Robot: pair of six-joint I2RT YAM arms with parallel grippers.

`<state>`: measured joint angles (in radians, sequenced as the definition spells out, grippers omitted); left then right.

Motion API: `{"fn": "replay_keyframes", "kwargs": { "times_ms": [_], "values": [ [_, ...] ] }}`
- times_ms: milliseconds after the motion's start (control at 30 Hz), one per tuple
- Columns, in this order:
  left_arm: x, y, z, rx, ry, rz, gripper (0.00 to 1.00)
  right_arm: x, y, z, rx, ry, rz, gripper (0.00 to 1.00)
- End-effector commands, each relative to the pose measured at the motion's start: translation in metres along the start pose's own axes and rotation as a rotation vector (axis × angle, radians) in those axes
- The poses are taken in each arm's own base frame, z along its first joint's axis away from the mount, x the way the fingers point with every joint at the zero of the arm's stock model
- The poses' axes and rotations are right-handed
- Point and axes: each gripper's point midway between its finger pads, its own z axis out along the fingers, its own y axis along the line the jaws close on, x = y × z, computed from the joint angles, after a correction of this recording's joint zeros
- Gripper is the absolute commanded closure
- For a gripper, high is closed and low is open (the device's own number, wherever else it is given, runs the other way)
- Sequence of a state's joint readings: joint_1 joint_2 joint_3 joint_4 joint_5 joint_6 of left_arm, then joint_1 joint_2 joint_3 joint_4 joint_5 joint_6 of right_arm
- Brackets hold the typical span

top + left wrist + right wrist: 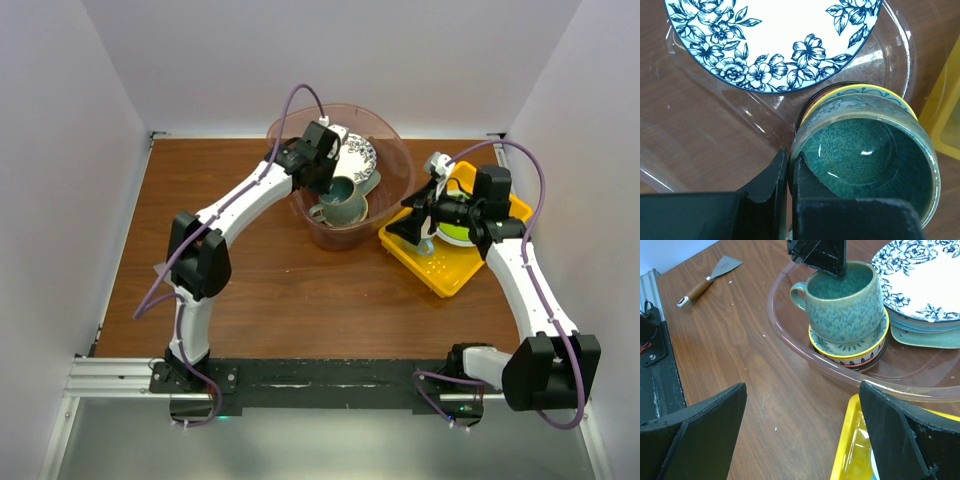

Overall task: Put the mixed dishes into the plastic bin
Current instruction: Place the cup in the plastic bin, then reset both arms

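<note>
Now the left gripper is closed at the rim of the teal mug inside the plastic bin; the right gripper has its fingers wide apart, holding nothing.

Overhead, the bin sits at upper centre of the frame, with the yellow tray just beside it on the right; the mug stands upright on a stack of small bowls in the bin's lower part; the blue floral plate fills the top of the left wrist view, lying over a pale mint tray; a lime-green plate lies in the yellow tray beneath the right gripper; a wooden-handled scraper lies on the table, upper left of the right wrist view.
</note>
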<state>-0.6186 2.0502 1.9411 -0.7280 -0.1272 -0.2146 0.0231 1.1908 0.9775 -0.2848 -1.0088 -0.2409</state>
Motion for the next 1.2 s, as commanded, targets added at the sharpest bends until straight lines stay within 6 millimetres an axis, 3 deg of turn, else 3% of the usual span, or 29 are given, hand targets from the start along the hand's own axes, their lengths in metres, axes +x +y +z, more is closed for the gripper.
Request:
{"fn": "replay_keyframes", "kwargs": {
  "times_ms": [0, 300, 467, 667, 767, 833, 900, 933, 967, 1033, 1067, 1167],
  "values": [
    [-0.040, -0.012, -0.016, 0.052, -0.127, -0.004, 0.90, -0.021, -0.001, -0.007, 0.017, -0.035, -0.068, 0.02],
    [-0.042, -0.015, -0.016, 0.058, -0.122, 0.000, 0.71, -0.021, -0.001, -0.006, 0.017, -0.035, -0.067, 0.02],
    [-0.059, -0.014, -0.039, 0.068, -0.179, -0.005, 0.55, -0.022, -0.001, -0.008, 0.021, -0.037, -0.069, 0.02],
    [-0.093, -0.007, -0.108, 0.080, -0.365, -0.012, 0.20, -0.026, 0.000, -0.012, 0.031, -0.046, -0.081, 0.02],
    [-0.096, 0.001, -0.153, 0.084, -0.455, -0.012, 0.12, -0.028, -0.009, -0.020, 0.069, -0.055, -0.082, 0.02],
    [-0.097, 0.003, -0.171, 0.094, -0.505, -0.005, 0.08, -0.030, -0.012, -0.026, 0.090, -0.059, -0.086, 0.02],
    [-0.085, 0.011, -0.195, 0.095, -0.547, -0.002, 0.04, -0.035, -0.015, -0.034, 0.118, -0.073, -0.097, 0.02],
    [-0.087, 0.013, -0.207, 0.101, -0.600, -0.006, 0.00, -0.036, -0.016, -0.036, 0.132, -0.076, -0.094, 0.02],
    [-0.072, 0.019, -0.221, 0.101, -0.623, -0.005, 0.00, -0.041, -0.017, -0.042, 0.156, -0.087, -0.106, 0.02],
    [-0.067, 0.028, -0.243, 0.096, -0.703, -0.014, 0.00, -0.047, -0.020, -0.048, 0.203, -0.097, -0.109, 0.02],
    [-0.051, 0.036, -0.257, 0.084, -0.728, -0.021, 0.00, -0.049, -0.020, -0.050, 0.216, -0.100, -0.109, 0.02],
    [-0.027, 0.055, -0.285, 0.048, -0.808, -0.056, 0.00, -0.057, -0.024, -0.058, 0.279, -0.098, -0.099, 0.02]
  ]
}}
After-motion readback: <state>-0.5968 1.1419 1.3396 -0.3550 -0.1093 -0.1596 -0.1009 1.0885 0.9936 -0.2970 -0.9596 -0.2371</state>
